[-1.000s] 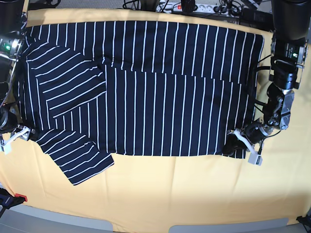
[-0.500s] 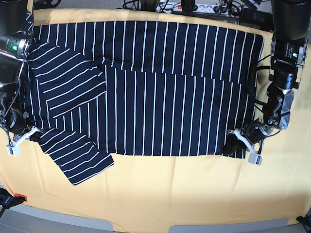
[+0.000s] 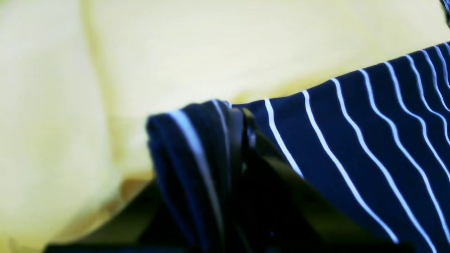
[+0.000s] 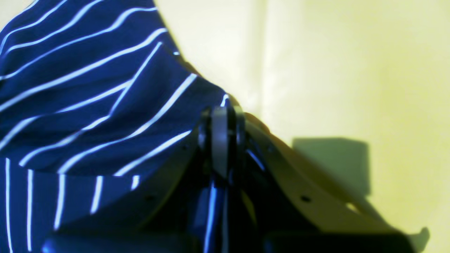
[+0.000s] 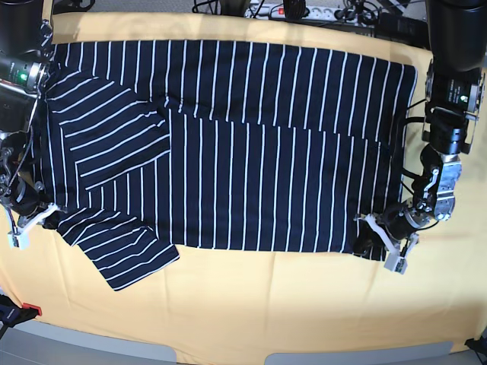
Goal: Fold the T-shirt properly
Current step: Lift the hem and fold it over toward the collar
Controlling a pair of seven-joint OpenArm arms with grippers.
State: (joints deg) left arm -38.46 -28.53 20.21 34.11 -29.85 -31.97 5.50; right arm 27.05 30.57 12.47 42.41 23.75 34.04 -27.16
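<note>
Desk [image 5: 289, 304] w/ yellow cover, smooth, wide bare strip along its near edge. T-shirt [image 5: 251, 152] lies directly on it, dark navy w/ thin white stripes, spread flat across desk's far half, partly folded over itself; one sleeve [image 5: 125, 255] angles toward desk's near edge. Power strip [image 5: 304, 11] beyond T-shirt, at desk's far edge.

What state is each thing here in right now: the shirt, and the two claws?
T-shirt: spread flat on the yellow cloth, partly folded, one sleeve sticking out.
Left gripper: shut on the T-shirt's bottom corner.
Right gripper: shut on the T-shirt's edge near the sleeve.
</note>
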